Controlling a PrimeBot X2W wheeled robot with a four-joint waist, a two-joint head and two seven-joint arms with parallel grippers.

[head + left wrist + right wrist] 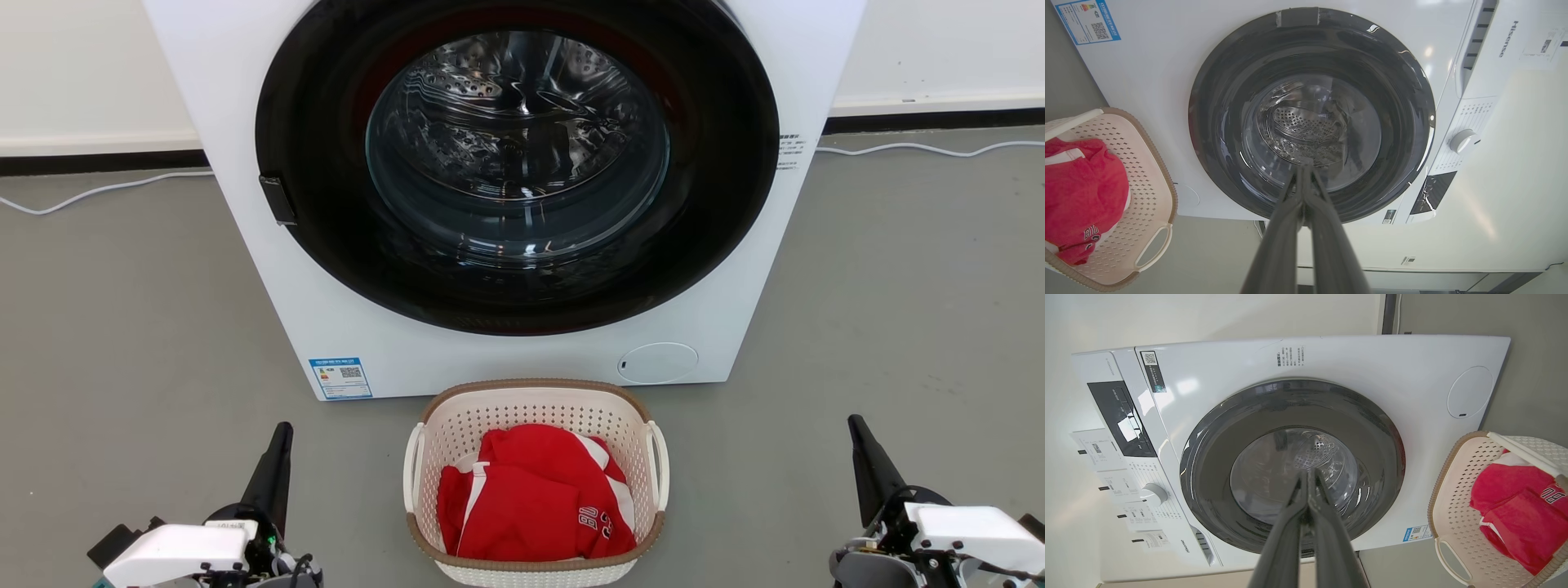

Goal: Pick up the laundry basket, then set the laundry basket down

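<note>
The laundry basket [536,408] stands on the grey floor just in front of the washing machine, cream-white and perforated with a brown rim and a white handle on each side. A red garment [535,494] lies inside it. My left gripper [282,431] is at the lower left, well apart from the basket, shut and holding nothing. At the lower right my right gripper [856,425] is shut and empty too, somewhat farther from the basket. The basket [1143,196] sits at the left edge of the left wrist view and at the right edge [1453,522] of the right wrist view.
A white front-loading washing machine [326,327] with its round dark door [518,163] shut rises directly behind the basket. White cables [90,192] run along the floor by the back wall on both sides. Open grey floor lies left and right of the basket.
</note>
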